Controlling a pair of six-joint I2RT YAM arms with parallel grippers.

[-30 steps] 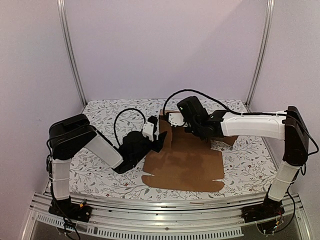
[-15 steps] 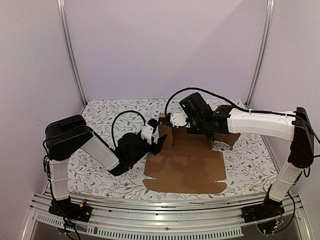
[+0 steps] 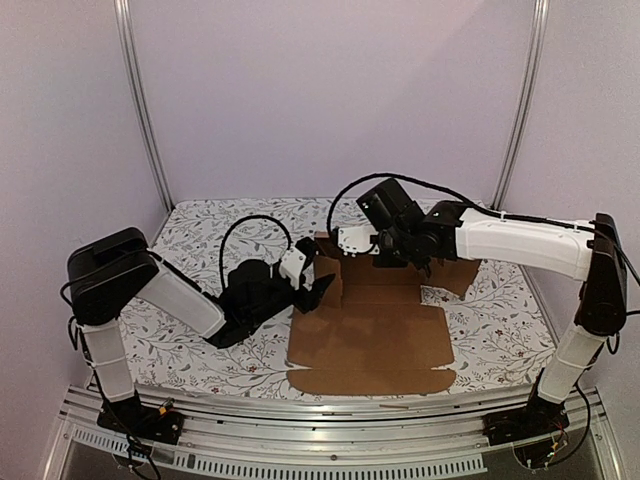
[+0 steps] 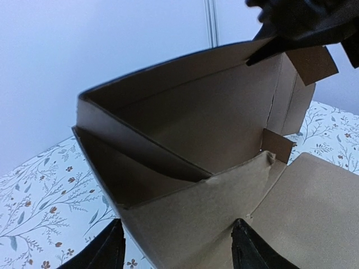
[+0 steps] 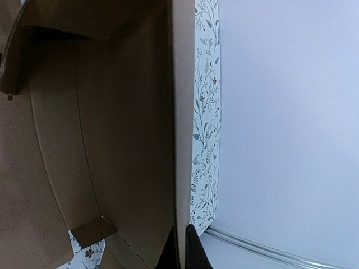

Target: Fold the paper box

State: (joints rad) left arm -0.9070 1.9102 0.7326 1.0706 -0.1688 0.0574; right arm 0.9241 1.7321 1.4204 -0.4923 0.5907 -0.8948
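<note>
The paper box [image 3: 370,335] is a brown cardboard sheet lying open at the middle of the table, its back wall and left side flap raised. My left gripper [image 3: 318,290] is at the box's left rear corner. In the left wrist view its gripper [image 4: 178,252] is open, the fingers wide apart on either side of the raised side flap [image 4: 196,224]. My right gripper [image 3: 388,252] is at the top of the back wall. In the right wrist view its gripper [image 5: 180,252] is shut on the edge of that wall [image 5: 180,140].
A floral cloth [image 3: 200,240] covers the table. Metal frame posts [image 3: 145,120] stand at the back corners and a metal rail [image 3: 330,410] runs along the near edge. A loose flap [image 3: 455,275] sticks out behind the right arm.
The box has stayed in about the same place and still lies flat in front. The left arm has drawn back to the left. The right gripper has kept hold of the back wall.
</note>
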